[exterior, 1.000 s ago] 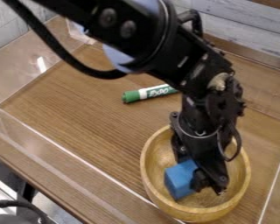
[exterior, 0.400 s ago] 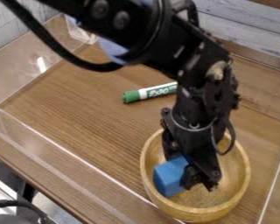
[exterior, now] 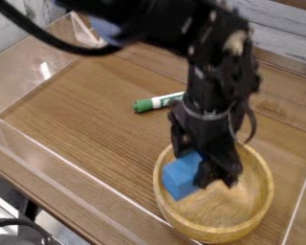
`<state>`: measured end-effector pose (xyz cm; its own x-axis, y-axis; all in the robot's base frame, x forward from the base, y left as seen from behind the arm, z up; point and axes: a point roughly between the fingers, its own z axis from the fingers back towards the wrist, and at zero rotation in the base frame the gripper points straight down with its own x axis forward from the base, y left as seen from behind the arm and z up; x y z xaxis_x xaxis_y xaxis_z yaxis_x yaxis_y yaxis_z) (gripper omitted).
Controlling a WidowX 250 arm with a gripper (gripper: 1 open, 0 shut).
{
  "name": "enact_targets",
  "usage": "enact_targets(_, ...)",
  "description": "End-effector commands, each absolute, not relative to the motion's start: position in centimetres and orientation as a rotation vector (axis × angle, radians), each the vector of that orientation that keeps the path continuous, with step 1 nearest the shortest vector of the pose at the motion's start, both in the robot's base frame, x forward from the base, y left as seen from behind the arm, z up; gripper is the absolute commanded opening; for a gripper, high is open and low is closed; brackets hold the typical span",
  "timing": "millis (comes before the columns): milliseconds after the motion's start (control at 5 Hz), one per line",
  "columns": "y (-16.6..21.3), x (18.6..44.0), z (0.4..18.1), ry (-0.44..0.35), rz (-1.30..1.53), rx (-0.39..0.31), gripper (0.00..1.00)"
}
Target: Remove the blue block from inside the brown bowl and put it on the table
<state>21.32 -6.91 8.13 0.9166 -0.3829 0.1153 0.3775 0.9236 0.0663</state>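
Hanging in the gripper (exterior: 203, 165), which pinches its upper right part, the blue block (exterior: 182, 176) tilts at about ten o'clock in the brown bowl (exterior: 251, 218), over the rim's inner side; whether it touches the wood, I cannot tell. The bowl sits toward five o'clock on the table (exterior: 79, 120). Near twelve o'clock, partly behind the arm, lies a green-and-white marker (exterior: 157, 101).

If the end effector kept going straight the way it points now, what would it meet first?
Most likely the blue block, which sits right at the fingertips, then the brown bowl beneath it. The single view leaves depth unclear, so how far off the bowl's floor is cannot be told.
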Motion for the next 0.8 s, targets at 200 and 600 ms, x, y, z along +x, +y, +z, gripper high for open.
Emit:
enact_targets(200, -4.8, 22.2, 15.1, -0.204, -0.199, 0.088, 0.0)
enact_targets(600, 0.9, 20.5, 16.0, -0.226, -0.082, 0.102, 0.0)
